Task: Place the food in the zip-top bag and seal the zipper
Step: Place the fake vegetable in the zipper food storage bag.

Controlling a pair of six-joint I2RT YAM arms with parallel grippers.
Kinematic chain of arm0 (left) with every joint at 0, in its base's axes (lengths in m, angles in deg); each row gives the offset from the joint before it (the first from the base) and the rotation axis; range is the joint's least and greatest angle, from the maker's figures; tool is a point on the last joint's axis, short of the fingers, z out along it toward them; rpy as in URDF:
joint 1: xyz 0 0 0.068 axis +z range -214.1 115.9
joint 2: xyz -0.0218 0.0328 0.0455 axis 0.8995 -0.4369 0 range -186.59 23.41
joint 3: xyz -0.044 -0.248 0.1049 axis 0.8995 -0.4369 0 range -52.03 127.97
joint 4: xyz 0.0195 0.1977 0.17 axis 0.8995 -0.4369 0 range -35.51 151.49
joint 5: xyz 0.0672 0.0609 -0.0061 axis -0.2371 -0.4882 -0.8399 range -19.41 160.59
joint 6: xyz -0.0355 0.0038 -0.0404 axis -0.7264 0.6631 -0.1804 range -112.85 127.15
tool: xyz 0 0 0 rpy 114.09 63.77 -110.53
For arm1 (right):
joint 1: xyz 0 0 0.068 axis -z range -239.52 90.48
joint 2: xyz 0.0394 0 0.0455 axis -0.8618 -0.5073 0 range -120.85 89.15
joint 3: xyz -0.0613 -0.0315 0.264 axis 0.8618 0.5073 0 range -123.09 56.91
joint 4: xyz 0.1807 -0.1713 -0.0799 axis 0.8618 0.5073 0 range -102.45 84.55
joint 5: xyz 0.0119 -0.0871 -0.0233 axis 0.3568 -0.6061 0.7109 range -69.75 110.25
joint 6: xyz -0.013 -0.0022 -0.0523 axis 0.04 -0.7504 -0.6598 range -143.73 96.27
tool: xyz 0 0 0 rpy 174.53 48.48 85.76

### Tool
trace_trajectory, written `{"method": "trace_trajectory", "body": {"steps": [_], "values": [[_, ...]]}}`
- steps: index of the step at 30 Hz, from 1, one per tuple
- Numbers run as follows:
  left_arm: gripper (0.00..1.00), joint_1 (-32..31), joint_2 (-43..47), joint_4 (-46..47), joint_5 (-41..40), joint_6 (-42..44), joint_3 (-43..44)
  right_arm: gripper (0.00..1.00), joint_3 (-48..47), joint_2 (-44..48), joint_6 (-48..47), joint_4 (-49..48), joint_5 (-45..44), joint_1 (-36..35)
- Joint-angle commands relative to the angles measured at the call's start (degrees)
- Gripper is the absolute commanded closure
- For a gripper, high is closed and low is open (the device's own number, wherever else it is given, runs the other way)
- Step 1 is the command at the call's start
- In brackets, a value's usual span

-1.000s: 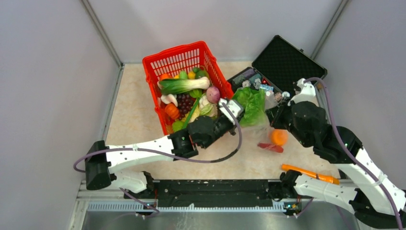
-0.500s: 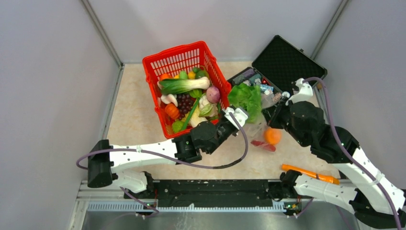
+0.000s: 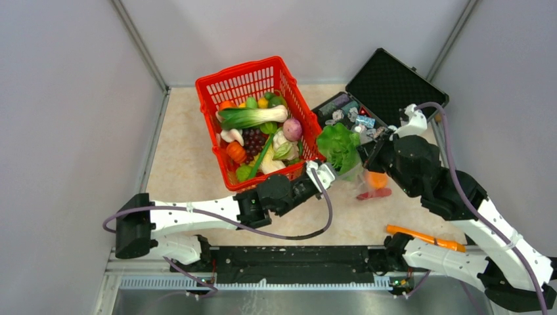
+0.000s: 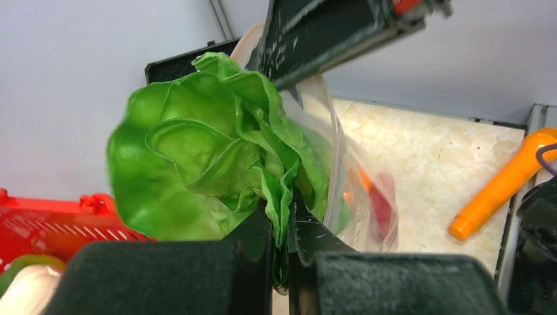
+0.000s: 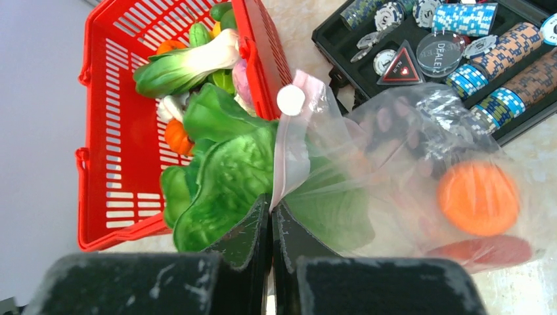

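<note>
The green leafy lettuce [image 3: 338, 146] hangs above the table beside the basket, and my left gripper [image 3: 332, 168] is shut on its lower fold [image 4: 281, 216]. In the right wrist view the lettuce [image 5: 223, 177] lies partly inside the mouth of the clear zip-top bag [image 5: 407, 131], and part of it shows through the plastic. My right gripper [image 5: 270, 211] is shut on the bag's pale zipper strip [image 5: 289, 154] and holds the mouth up. An orange round [image 5: 476, 197] and a red chili [image 5: 483, 249] lie in the bag's bottom [image 3: 368, 184].
The red basket [image 3: 217, 88] full of toy food stands to the left of the bag. An open black case [image 3: 394, 82] with poker chips [image 5: 486, 52] sits behind it. An orange carrot-like toy [image 3: 427, 238] lies near the front right edge.
My left arm has drawn back toward the near edge while still holding the lettuce. The bag, with the orange round in it, has shifted slightly up and to the left.
</note>
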Motion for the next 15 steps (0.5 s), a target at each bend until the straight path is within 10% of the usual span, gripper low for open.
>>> {"method": "trace_trajectory", "body": {"steps": [1, 15], "values": [[1.00, -0.3, -0.1, 2.5, -2.5, -0.9, -3.4, 1.00, -4.9, 1.0, -0.7, -6.7, 0.7, 0.4], [0.89, 0.1, -2.1, -3.0, 13.1, -2.1, 6.6, 1.00, -0.5, 2.7, 1.8, -8.6, 0.7, 0.4]]}}
